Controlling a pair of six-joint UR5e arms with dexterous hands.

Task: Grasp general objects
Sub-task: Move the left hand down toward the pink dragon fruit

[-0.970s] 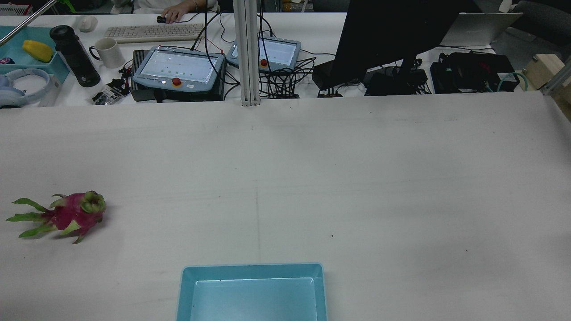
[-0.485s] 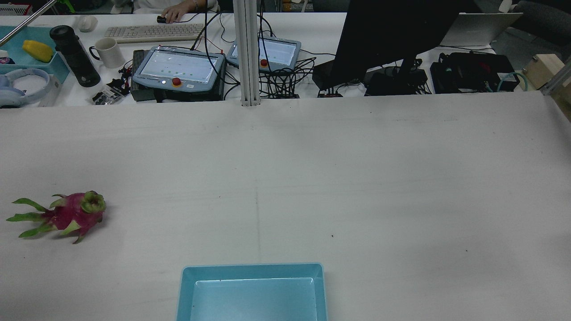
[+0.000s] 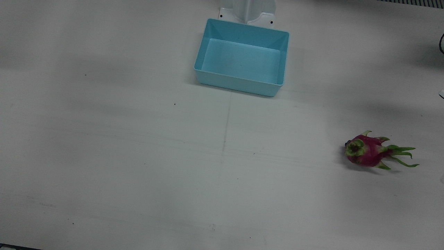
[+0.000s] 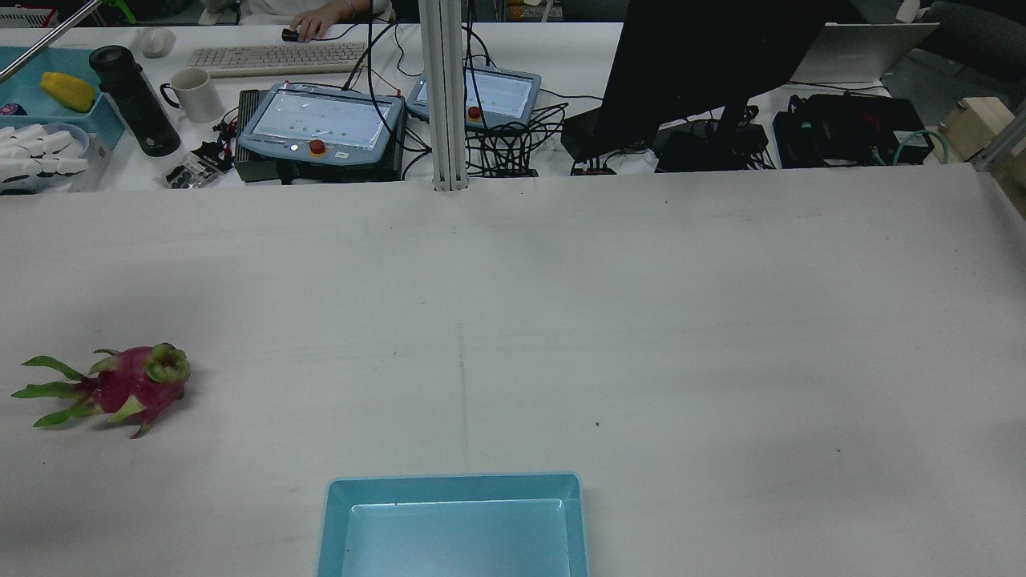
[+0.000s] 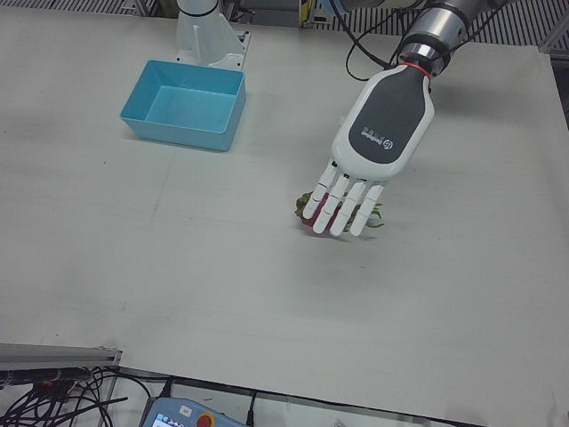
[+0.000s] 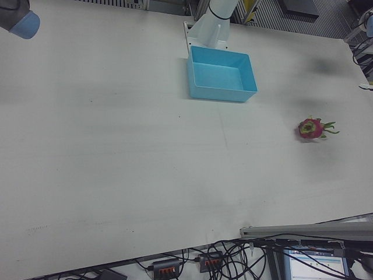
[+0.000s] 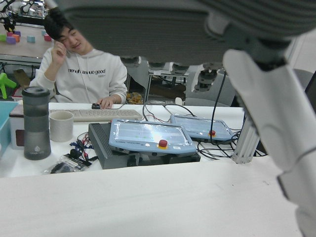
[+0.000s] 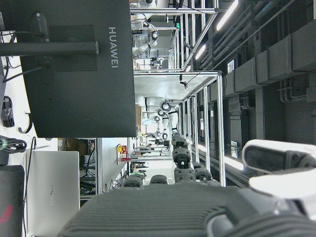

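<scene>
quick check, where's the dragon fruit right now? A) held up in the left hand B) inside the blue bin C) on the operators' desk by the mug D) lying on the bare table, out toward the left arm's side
D: the dragon fruit lies on the table, well apart from the empty blue bin; the left hand hangs open over it, holding nothing.

The table (image 3: pixel 138 156) is showing a matt white top, the bin (image 3: pixel 239 88) smooth glossy blue plastic, the left hand (image 5: pixel 378 133) glossy white plastic shell

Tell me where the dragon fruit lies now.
The dragon fruit lies on the table's left side in the rear view, left of the blue bin.
</scene>
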